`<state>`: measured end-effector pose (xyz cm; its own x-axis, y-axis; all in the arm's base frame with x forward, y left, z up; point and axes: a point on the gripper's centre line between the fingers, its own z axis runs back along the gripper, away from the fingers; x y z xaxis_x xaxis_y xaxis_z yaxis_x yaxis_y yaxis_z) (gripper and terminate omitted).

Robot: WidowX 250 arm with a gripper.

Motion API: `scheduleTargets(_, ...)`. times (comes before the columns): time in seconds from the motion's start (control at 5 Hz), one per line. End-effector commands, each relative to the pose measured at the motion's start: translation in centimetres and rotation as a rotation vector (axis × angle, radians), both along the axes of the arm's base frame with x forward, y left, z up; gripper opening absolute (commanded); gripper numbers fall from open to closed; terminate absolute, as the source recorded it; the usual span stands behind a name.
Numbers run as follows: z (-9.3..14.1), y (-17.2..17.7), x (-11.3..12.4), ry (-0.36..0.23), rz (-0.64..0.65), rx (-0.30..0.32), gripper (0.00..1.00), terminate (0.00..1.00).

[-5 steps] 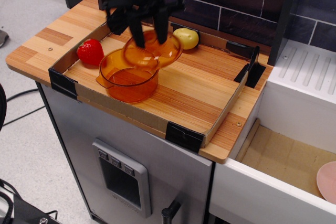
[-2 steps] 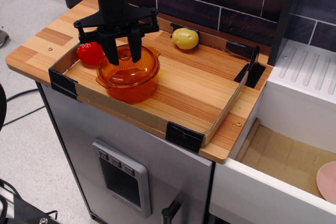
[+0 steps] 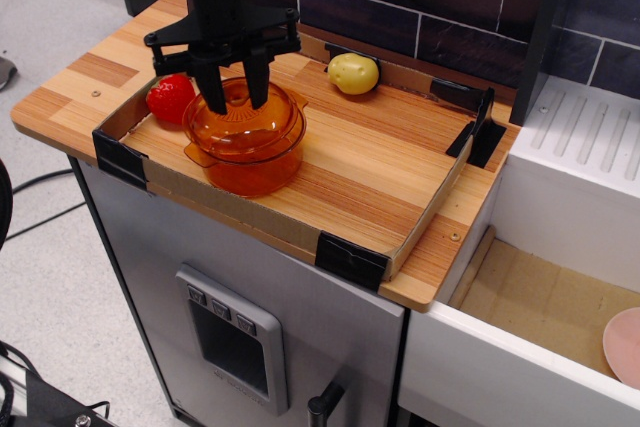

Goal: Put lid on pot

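Observation:
The amber-orange lid (image 3: 243,115) sits tilted and off-centre on the deep amber-orange pot (image 3: 245,152), which stands at the left of the cardboard tray (image 3: 400,247). My black gripper (image 3: 238,105) hangs straight above the lid. Its two fingers (image 3: 214,92) stand either side of the small centre knob, and their tips are just over the lid's dome. The jaws are apart and do not lift the lid. The knob is plainly visible between the fingers.
A red strawberry (image 3: 172,99) lies just left of the pot, close to the left finger. A yellow potato-like toy (image 3: 354,73) lies at the tray's back edge. A dark brick wall is behind. A white sink (image 3: 560,277) lies to the right.
One second ago I held the lid tilted, right of and above the pot. It moved left and down onto the pot. Since then the gripper has risen slightly and the lid has shifted off its seat.

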<state>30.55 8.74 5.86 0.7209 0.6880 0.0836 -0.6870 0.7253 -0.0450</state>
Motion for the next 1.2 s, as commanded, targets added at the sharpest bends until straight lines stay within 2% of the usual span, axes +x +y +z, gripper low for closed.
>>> scheduleTargets(0.0, 1.1, -0.2, 1.0, -0.054, -0.001, 0.023, 0.00, 0.00)
scheduleTargets(1.0, 1.8, -0.7, -0.2, -0.059, -0.017, 0.022, 0.00, 0.00)
